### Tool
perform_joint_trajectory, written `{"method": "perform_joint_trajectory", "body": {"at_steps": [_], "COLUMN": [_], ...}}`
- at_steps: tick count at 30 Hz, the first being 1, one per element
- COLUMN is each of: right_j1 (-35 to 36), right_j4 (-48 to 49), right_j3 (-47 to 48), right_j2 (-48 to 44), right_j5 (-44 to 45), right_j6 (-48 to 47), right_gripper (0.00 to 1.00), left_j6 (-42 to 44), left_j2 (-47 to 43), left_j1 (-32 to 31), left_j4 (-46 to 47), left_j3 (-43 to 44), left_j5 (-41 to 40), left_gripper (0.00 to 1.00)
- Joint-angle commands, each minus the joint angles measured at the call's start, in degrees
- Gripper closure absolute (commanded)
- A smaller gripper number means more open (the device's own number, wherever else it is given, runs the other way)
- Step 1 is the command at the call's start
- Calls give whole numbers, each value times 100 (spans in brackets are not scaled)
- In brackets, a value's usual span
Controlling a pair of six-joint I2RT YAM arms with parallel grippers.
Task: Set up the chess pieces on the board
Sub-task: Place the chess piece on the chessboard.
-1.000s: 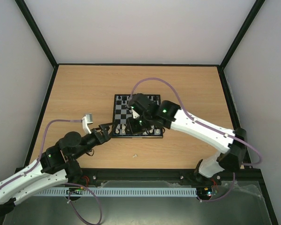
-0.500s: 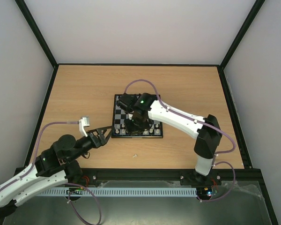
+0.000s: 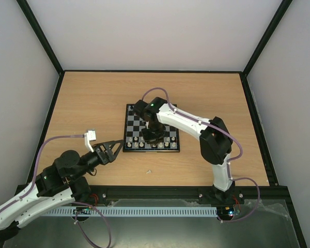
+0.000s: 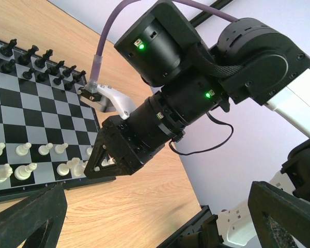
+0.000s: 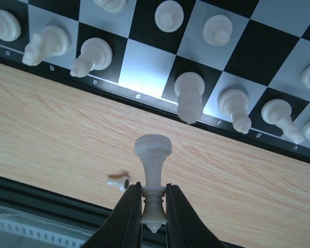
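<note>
**Right wrist view: tall white piece hanging just short of the empty back-row square**

The right gripper (image 5: 153,195) is clamping a tall cream-white plastic chess piece (image 5: 152,155) by its narrow neck. Its wide foot is pointing away from the fingers, probably so it can be stood straight down. It is showing against the bare wood, just beside the near edge of the small black-and-pale checkered chessboard with its thin black border (image 3: 134,114). The other white chess pieces (image 5: 93,54) are already standing in the two nearest rows. One pale square (image 5: 144,70), lettered d, is sitting empty beside the tallest standing piece (image 5: 188,98). That gap is likely where the held piece is going. Whether it is a queen or a king is hard to tell from this angle.

The small black chess pieces (image 4: 41,57) are lining the far rows. The left gripper (image 3: 119,149) is waiting off the board's left edge with its jaws spread wide and nothing between them, presumably keeping clear. A tiny white bit (image 5: 118,181), possibly a fallen pawn, is lying on the wooden table (image 3: 82,98) nearer the arms.
</note>
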Motion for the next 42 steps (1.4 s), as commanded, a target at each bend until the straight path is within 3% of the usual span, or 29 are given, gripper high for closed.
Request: {"method": "perform_joint_trajectory", "body": {"at_steps": [1, 42], "right_j1": [-85, -233], "right_j4": [-456, -767], "right_j3": [221, 1239], "right_j2": [211, 1517], "right_j5": [-37, -84], "right_j6": [-239, -714], "right_gripper": [92, 91], "left_j6": [145, 128], "left_j2": [-26, -300], "left_j1": [-23, -20], "left_j4": [-15, -152], "left_j3": [-76, -154], "left_j5": [16, -150], "left_gripper": [1, 1]}}
